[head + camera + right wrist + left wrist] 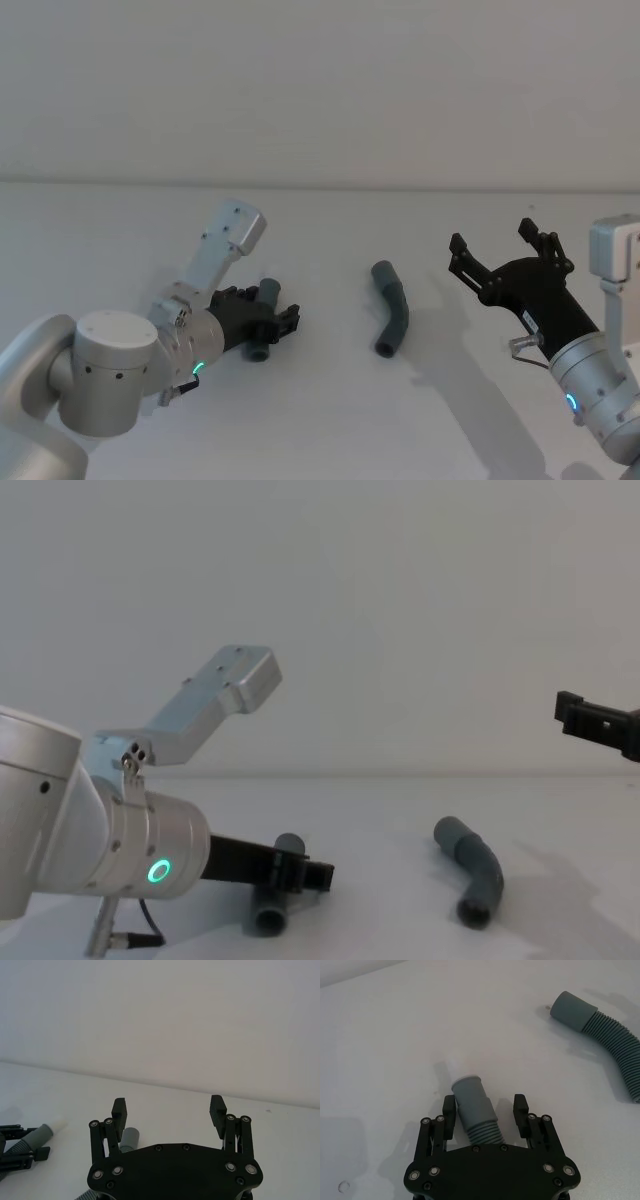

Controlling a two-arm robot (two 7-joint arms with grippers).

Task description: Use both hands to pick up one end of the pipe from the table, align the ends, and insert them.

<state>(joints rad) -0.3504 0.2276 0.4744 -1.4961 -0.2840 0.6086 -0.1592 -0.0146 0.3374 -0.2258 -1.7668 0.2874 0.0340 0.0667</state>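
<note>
One pipe piece [267,295] lies on the white table [330,420] at the left, its grey cuff [472,1100] ending in a plain round rim [454,1066]. My left gripper [272,318] is low over it, open, one finger [449,1115] against the cuff and the other finger [521,1112] a little apart. The second bent piece [390,310] lies alone mid-table, its smooth cuff [574,1010] free. My right gripper [492,238] hangs wide open above the table, to the right of that piece, holding nothing.
A plain wall stands behind the table. Bare white surface stretches between the two pipe pieces and in front of them. My left arm's silver forearm [215,695] rises over the left piece.
</note>
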